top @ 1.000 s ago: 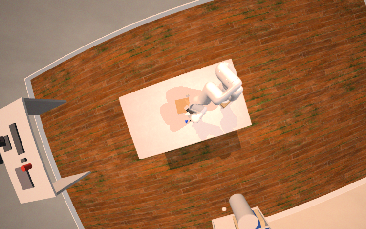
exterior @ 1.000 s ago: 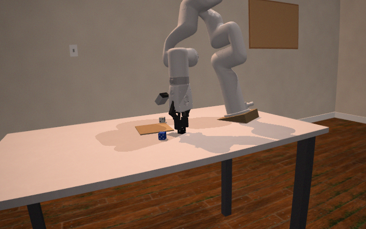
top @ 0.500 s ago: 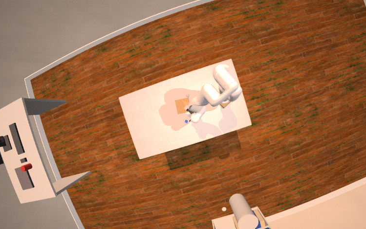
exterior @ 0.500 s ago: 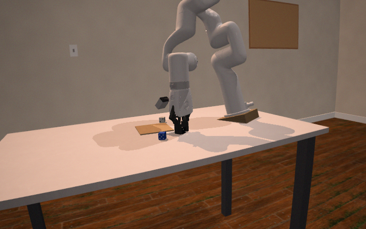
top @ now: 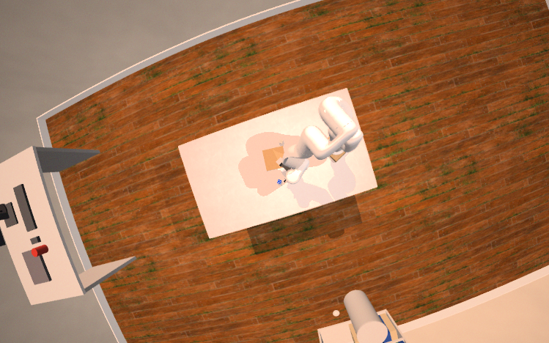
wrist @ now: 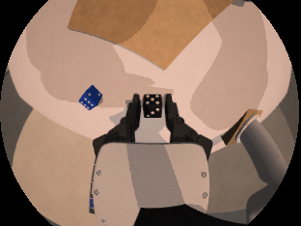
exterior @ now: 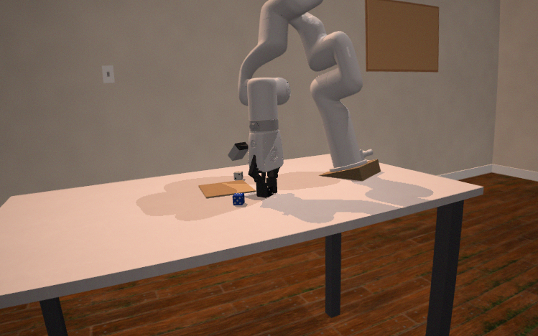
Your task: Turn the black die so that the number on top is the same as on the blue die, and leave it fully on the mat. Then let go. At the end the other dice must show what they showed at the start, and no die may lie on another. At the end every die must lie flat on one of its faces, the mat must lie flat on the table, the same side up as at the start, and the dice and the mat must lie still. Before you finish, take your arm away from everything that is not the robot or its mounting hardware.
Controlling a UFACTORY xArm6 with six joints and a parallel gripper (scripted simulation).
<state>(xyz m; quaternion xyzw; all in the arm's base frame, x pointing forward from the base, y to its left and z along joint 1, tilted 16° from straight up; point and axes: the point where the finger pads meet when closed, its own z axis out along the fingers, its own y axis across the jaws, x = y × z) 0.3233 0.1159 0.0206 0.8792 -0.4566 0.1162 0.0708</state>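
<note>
The black die (wrist: 152, 105) lies on the table top, off the tan mat (wrist: 150, 8), near the mat's corner. Its top face shows several white pips. My gripper (wrist: 152, 100) is lowered to the table, and its two black fingers stand on either side of the black die with small gaps, so it is open. In the side view the gripper (exterior: 266, 189) reaches the table just right of the mat (exterior: 226, 188), and the fingers hide the black die. The blue die (wrist: 92, 97) lies on the table to the left, also off the mat; it also shows in the side view (exterior: 238, 199).
A pale grey die (exterior: 238, 175) lies on the table behind the mat's far edge. The arm's base stands on a brown wedge (exterior: 352, 170) at the back right of the table.
</note>
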